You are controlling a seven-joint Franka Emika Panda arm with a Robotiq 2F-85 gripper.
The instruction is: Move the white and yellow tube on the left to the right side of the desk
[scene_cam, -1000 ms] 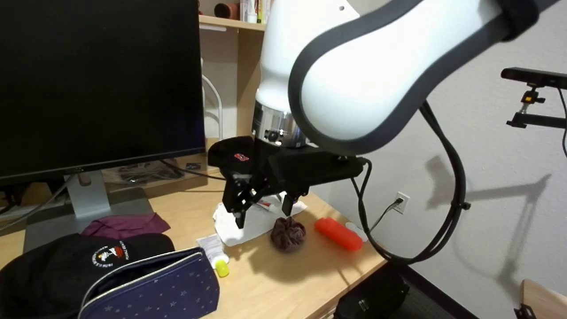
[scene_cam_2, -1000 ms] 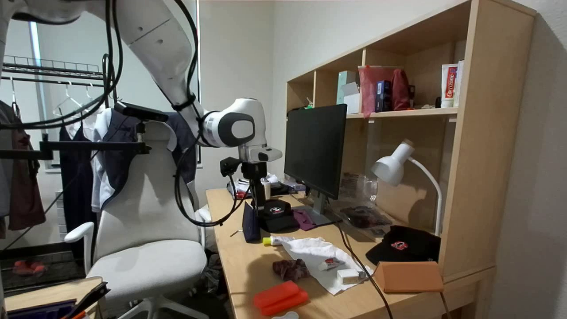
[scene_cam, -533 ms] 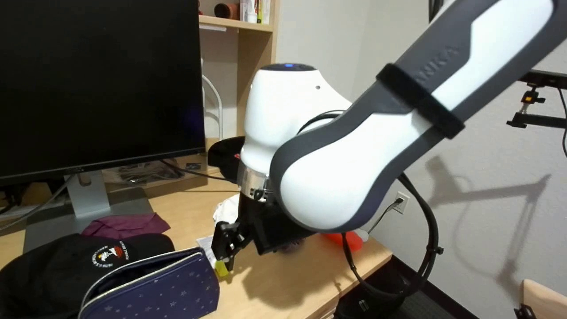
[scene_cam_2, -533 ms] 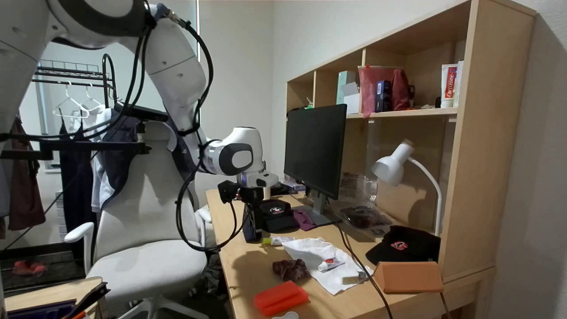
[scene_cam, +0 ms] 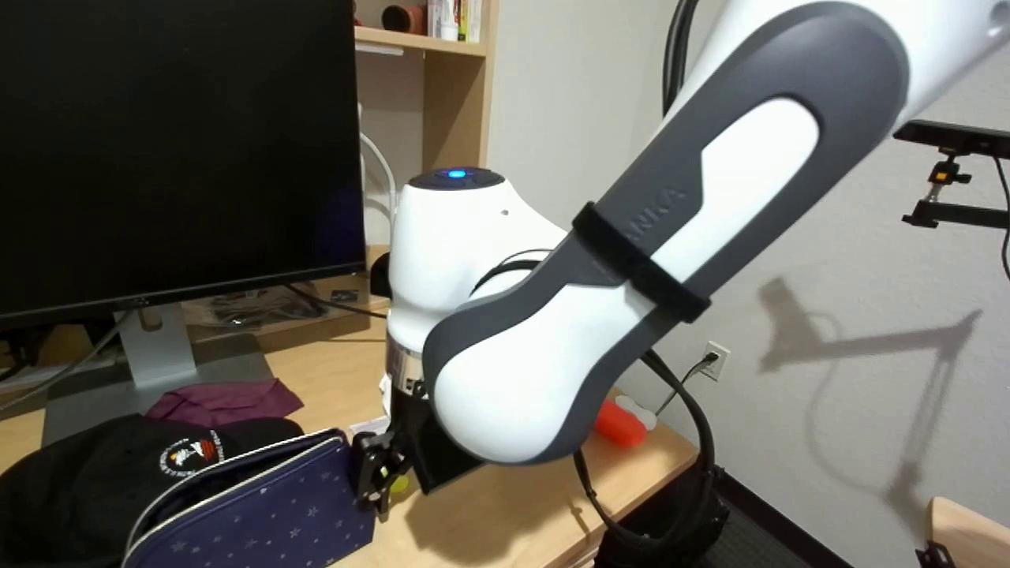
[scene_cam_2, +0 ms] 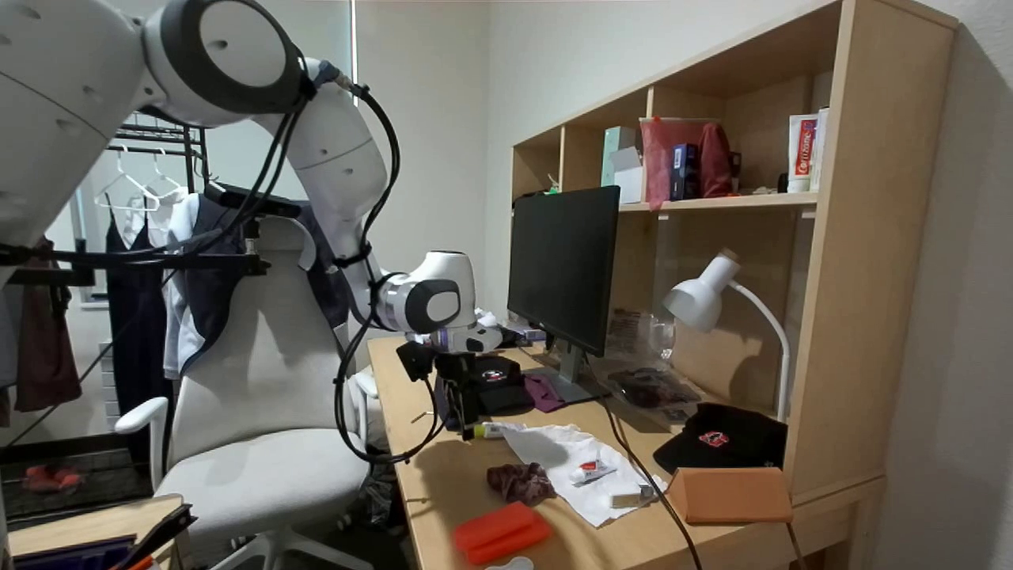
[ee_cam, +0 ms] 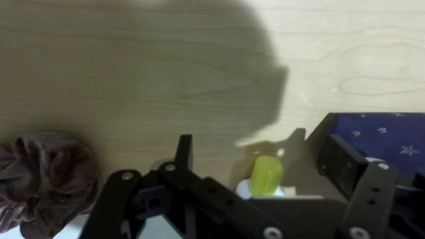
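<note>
The white and yellow tube (scene_cam_2: 497, 430) lies on the light wood desk (scene_cam_2: 443, 483) beside a navy pouch. In the wrist view its yellow end (ee_cam: 266, 176) and part of its white body show between my fingers; the rest is hidden behind the gripper. My gripper (ee_cam: 262, 157) is open, with one finger on each side of the tube and apart from it. The right finger in the wrist view is up against the pouch or just over it. In an exterior view the gripper (scene_cam: 375, 497) hides most of the tube, leaving a bit of yellow (scene_cam: 400, 484).
The navy star pouch (scene_cam: 260, 513) stands right beside the gripper, with a black cap (scene_cam: 150, 473) behind it. A dark scrunchie (ee_cam: 46, 182), white paper (scene_cam_2: 582, 459) and a red-orange cylinder (scene_cam_2: 502, 532) lie on the desk. A monitor (scene_cam: 181, 158) stands at the back.
My gripper has come down and moved left in an exterior view, from above the paper to around the tube's yellow end. The pouch and black cap have shifted slightly left there.
</note>
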